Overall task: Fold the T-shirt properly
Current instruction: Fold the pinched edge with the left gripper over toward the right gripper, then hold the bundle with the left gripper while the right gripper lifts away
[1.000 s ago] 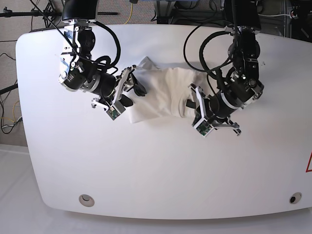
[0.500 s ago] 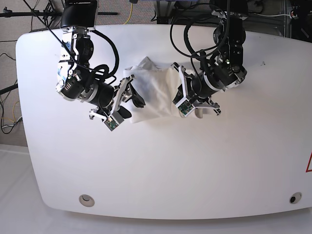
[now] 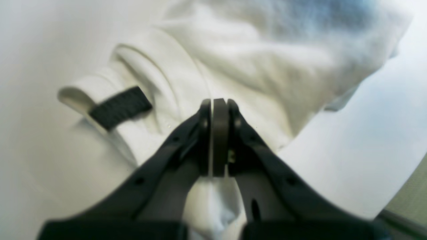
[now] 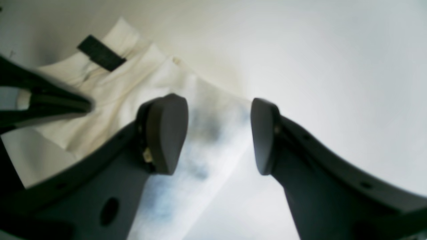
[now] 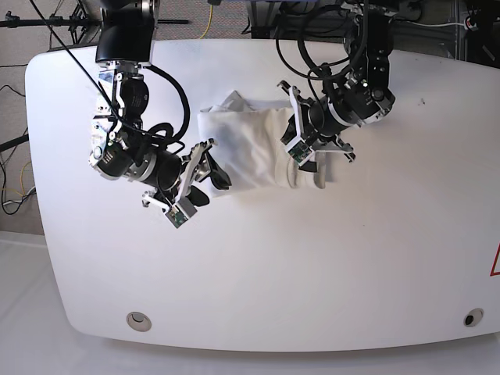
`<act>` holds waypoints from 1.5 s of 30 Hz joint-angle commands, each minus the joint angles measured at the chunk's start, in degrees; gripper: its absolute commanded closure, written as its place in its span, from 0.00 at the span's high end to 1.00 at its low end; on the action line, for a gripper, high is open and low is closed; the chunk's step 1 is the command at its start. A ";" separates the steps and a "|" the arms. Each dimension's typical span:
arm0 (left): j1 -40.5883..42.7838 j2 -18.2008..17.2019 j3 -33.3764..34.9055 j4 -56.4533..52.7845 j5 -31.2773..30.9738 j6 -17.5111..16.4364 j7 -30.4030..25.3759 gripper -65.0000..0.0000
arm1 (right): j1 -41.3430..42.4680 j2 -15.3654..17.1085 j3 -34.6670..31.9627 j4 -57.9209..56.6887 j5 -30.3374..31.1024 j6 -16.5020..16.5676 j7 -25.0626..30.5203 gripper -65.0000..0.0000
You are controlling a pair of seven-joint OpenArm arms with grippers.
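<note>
T-shirt (image 5: 254, 148): white, bunched in a rumpled fold on the white table (image 5: 258, 273), upper middle of the top; black neck label (image 3: 120, 107) showing on the collar.
Left gripper (image 3: 215, 110): pads pressed together, holding nothing, above the T-shirt near the neck label; cloth lies on the table beneath the jaws.
Left arm: on the T-shirt's right in the base view, bent down over its right end, wrist angled toward the cloth.
Right gripper (image 4: 218, 136): jaws spread apart, nothing between them, hanging above the T-shirt's edge.
Right arm: left of the T-shirt in the base view, elbow bent, gripper (image 5: 209, 166) pointing at the cloth's lower-left corner.
</note>
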 commanded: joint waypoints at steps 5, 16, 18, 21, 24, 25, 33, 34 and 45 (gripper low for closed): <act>1.17 -1.63 -2.82 0.79 -0.16 0.05 -5.00 0.00 | 1.99 0.23 0.21 0.14 1.22 0.32 1.42 0.49; 1.61 -5.94 -4.32 0.70 -0.16 0.05 -6.67 0.00 | 1.81 0.32 0.21 0.14 1.22 0.32 1.42 0.49; 1.61 -6.20 -4.49 0.70 -0.16 0.05 -6.76 0.00 | 1.72 0.32 0.21 0.14 1.22 0.32 1.42 0.49; 1.61 -5.94 -5.20 0.70 -0.24 0.05 -6.76 0.00 | 1.72 0.32 0.21 0.14 1.22 0.32 1.42 0.49; 1.53 -5.76 -5.11 0.79 -0.51 0.05 -6.67 0.00 | 1.72 0.32 0.21 0.14 1.22 0.32 1.42 0.49; 1.44 -5.58 -5.02 0.79 -0.59 0.05 -6.58 0.00 | 1.81 0.32 0.21 0.14 1.22 0.32 1.42 0.49; 1.26 -1.01 -1.68 1.32 -0.59 0.05 -6.41 0.00 | 2.78 0.32 0.21 0.14 1.22 0.32 2.04 0.49; 1.26 -0.84 -1.06 1.32 -0.59 0.05 -6.23 0.00 | 2.95 0.32 0.21 0.14 1.22 0.32 2.13 0.49; 1.26 1.80 3.16 1.41 -0.59 0.05 -0.96 0.00 | 7.00 0.14 0.04 -3.90 0.43 0.32 2.13 0.49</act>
